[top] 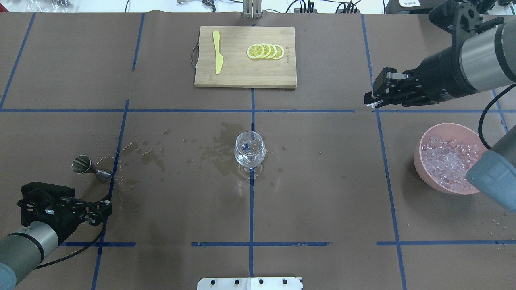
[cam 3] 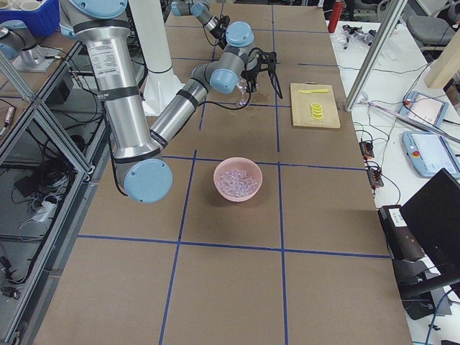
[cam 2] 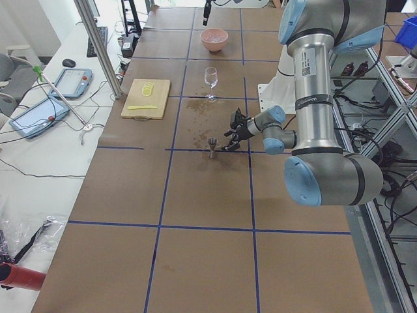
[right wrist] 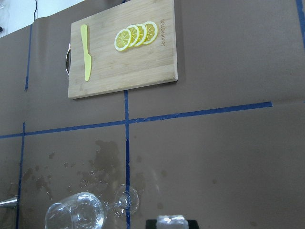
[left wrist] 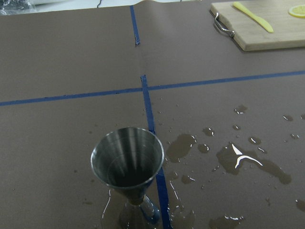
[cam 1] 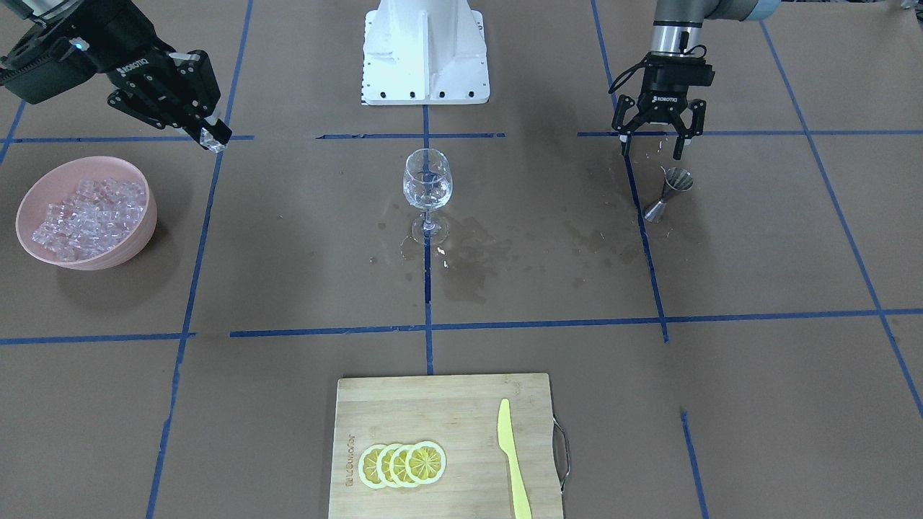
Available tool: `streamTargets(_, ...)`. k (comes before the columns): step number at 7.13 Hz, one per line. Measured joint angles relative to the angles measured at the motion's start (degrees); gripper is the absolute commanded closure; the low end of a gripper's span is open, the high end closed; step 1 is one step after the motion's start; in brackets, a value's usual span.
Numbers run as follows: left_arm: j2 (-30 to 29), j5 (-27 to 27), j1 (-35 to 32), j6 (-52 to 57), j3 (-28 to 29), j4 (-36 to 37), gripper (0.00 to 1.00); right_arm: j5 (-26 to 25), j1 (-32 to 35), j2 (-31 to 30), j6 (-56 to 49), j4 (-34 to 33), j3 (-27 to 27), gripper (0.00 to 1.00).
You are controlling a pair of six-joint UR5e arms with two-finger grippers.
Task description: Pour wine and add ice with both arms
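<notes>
Brown-paper worktop (cam 1: 757, 404), blue tape grid, wet stains around clear stemmed wine glass (cam 1: 427, 184); wine inside too faint to tell | pink bowl (cam 1: 45, 182) robot-right of glass, heaped with glassy whitish ice (cam 1: 90, 216) | right gripper (cam 1: 214, 138), "ROBOTIQ", between bowl and glass, pinching one clear ice cube (cam 1: 211, 141) | left gripper (cam 1: 652, 153), "ROBOTIQ", fingers spread, empty, robot-left of glass | steel jigger (cam 1: 667, 193) just beside it

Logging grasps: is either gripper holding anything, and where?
The right gripper pinches one ice cube by its sides, at the fingertips; the left gripper is open and empty.
</notes>
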Motion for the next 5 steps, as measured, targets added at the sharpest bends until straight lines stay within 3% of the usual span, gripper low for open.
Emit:
streamTargets(3,2.0,-11.2,-1.0,0.1,-5.3,5.8,0.00,-5.0,-4.7,2.6,3.5,-0.2,0.0,1.00)
streamTargets(5,2.8,-15.8,-3.0,0.5,-7.9,9.8,0.00,-9.6,-9.3,4.5,6.1,-0.4,-0.1,1.00)
